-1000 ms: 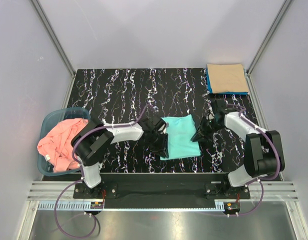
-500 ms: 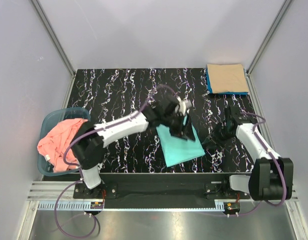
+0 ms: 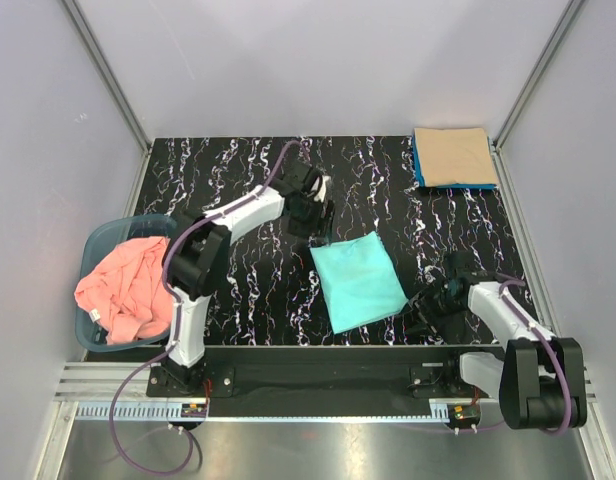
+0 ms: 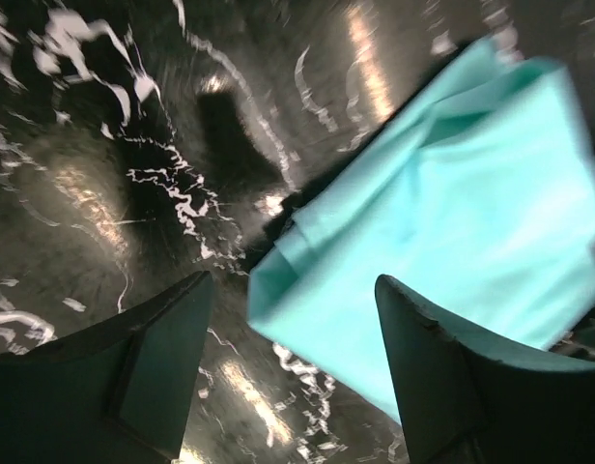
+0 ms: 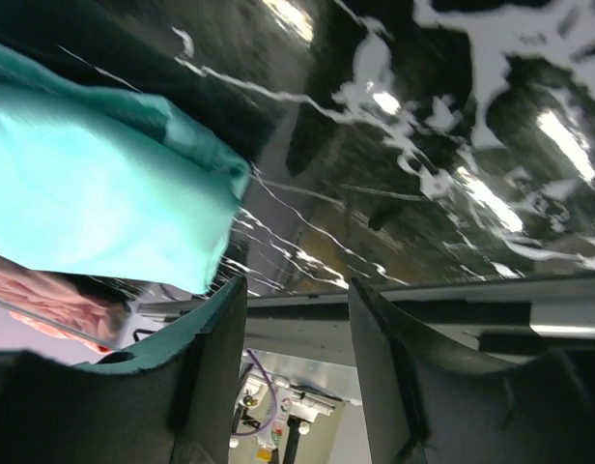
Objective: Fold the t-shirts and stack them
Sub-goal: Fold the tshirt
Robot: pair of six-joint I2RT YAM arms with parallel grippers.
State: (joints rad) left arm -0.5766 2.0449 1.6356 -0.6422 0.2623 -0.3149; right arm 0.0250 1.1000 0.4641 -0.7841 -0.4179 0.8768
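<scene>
A folded turquoise-green t-shirt (image 3: 359, 281) lies flat near the middle of the black marbled table; it also shows in the left wrist view (image 4: 442, 222) and the right wrist view (image 5: 95, 193). My left gripper (image 3: 310, 213) is open and empty, just beyond the shirt's far left corner. My right gripper (image 3: 426, 312) is open and empty, low by the shirt's near right corner. A folded tan-beige t-shirt (image 3: 454, 156) lies on a folded blue one (image 3: 420, 170) at the far right. A crumpled salmon pink t-shirt (image 3: 123, 288) fills the basket.
The blue-grey plastic basket (image 3: 113, 234) stands at the table's left edge. Grey walls with metal rails close in the table on three sides. The metal base rail (image 3: 318, 380) runs along the near edge behind the arm bases.
My left gripper carried the shirt's left side over to the right, let go, and drew back toward the far side. My right gripper let go and drew back toward the near edge. The shirt now lies folded.
</scene>
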